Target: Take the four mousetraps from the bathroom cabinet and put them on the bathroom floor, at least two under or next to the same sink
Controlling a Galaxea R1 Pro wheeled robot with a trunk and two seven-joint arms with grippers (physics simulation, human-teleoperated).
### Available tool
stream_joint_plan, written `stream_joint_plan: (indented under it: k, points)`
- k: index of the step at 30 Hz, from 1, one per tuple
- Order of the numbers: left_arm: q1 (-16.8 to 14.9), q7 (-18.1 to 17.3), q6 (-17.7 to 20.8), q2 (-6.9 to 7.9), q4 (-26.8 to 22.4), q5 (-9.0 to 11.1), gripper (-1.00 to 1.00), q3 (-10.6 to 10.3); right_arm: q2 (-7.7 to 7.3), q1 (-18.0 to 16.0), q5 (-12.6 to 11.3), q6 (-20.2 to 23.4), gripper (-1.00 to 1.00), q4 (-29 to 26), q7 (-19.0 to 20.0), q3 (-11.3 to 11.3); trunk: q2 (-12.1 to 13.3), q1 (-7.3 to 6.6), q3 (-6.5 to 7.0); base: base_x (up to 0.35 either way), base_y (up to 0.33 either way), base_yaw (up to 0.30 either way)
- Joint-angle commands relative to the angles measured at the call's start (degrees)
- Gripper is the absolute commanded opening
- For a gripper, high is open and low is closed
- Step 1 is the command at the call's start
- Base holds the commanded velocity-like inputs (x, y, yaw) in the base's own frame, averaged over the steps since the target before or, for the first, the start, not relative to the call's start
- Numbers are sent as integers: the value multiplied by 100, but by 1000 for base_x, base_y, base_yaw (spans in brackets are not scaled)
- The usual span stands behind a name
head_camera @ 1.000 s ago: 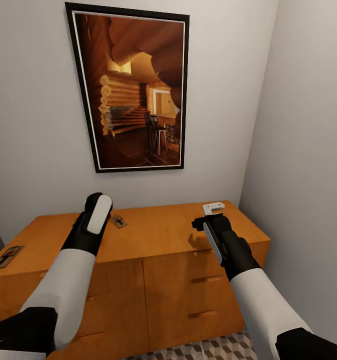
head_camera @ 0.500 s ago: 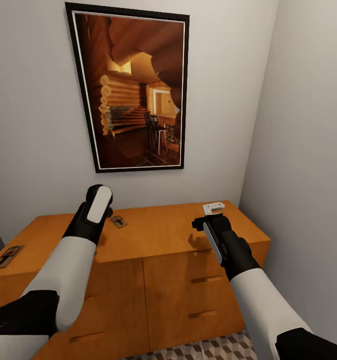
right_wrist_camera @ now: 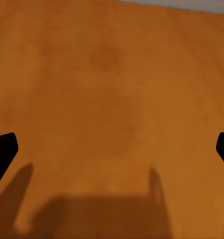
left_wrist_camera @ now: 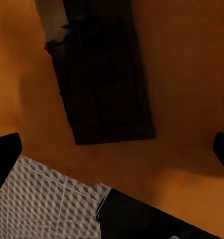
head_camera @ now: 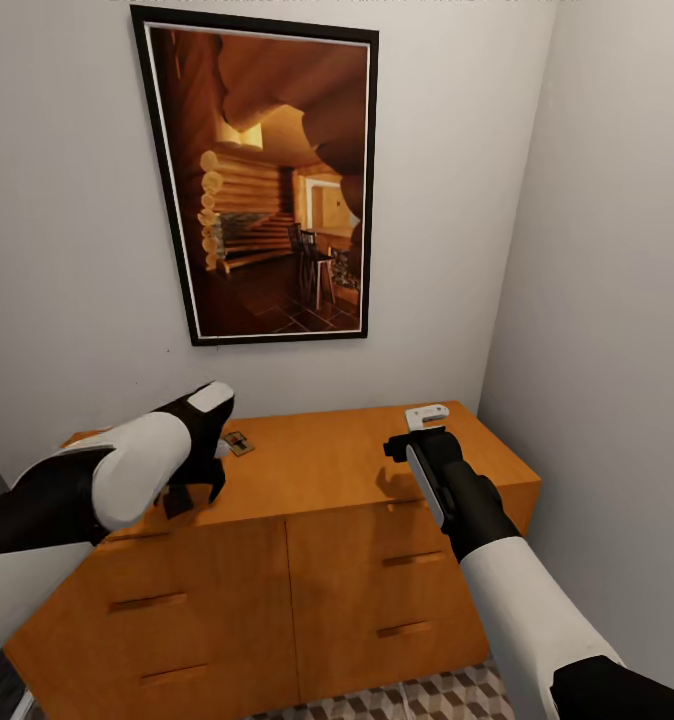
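Spread wide above a mousetrap [left_wrist_camera: 102, 79] on the cabinet [head_camera: 317, 470], the left gripper [head_camera: 192, 490] holds nothing, the right gripper [head_camera: 414, 447] gapes too; floor placement looks unstarted.

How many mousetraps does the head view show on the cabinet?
2: one mousetrap lies on the cabinet top, just beyond the left gripper, and one in shadow beneath it. The left arm may hide others.
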Motion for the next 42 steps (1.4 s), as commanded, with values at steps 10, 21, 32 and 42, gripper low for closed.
stream_joint_plan:
  k: [10, 21, 32, 42]
  points:
    - [-31, -47, -218, 142, 164, 18, 100, 162, 0, 1, 37, 35, 100, 2, 0, 13, -3, 1, -9, 0, 0, 0]
    - [86, -313, -244, 304, 175, 27, 100, 188, 0, 7, 37, 35, 100, 3, 3, 14, -3, 1, -9, 0, 0, 0]
    - [148, -612, -288, 323, 163, 22, 100, 190, 0, 12, 37, 35, 100, 9, 6, 14, -3, 1, -9, 0, 0, 0]
    - [153, -748, -324, 329, 60, 18, 100, 190, 0, 12, 37, 33, 100, 11, 6, 14, -3, 1, -9, 0, 0, 0]
